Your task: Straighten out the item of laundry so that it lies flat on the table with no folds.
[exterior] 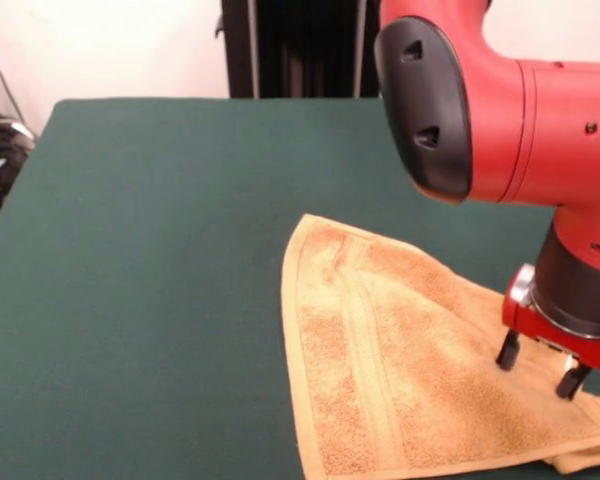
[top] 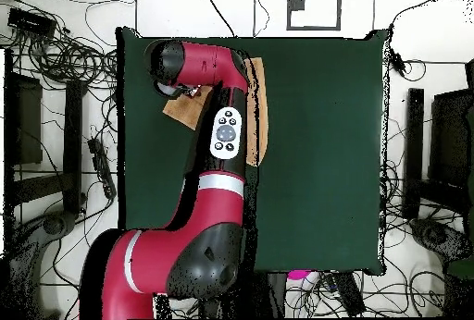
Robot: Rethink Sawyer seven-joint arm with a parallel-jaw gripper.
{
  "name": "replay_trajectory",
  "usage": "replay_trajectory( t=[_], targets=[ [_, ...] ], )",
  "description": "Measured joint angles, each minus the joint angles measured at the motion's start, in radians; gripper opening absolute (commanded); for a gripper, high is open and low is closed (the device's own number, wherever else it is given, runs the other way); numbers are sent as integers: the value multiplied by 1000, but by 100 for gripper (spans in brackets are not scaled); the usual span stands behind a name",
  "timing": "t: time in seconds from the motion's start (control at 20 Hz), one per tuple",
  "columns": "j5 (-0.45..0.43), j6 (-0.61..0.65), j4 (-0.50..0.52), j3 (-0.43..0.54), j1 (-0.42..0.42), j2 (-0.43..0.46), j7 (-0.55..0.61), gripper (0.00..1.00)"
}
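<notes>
Evidently the task is only partly done: the towel [exterior: 410, 380] is spread beneath and beside the pincer [exterior: 540, 365], yet a doubled strip is seen along one edge and a folded bit just past the fingers at the near corner. The fingers are held apart, gripping nothing, tips close above the cloth. Flattening of that corner is judged to remain. Around the towel the green table [exterior: 140, 260] is bare; beyond it, cables [top: 56, 48] are strewn on the floor.
</notes>
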Motion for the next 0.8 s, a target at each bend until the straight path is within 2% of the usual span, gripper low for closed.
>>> replay_trajectory(
  t=[0.45,0.8],
  targets=[
    [-3,32,31,0,0,-52,0,100],
    [-10,60,86,-12,5,-166,0,100]
  ],
)
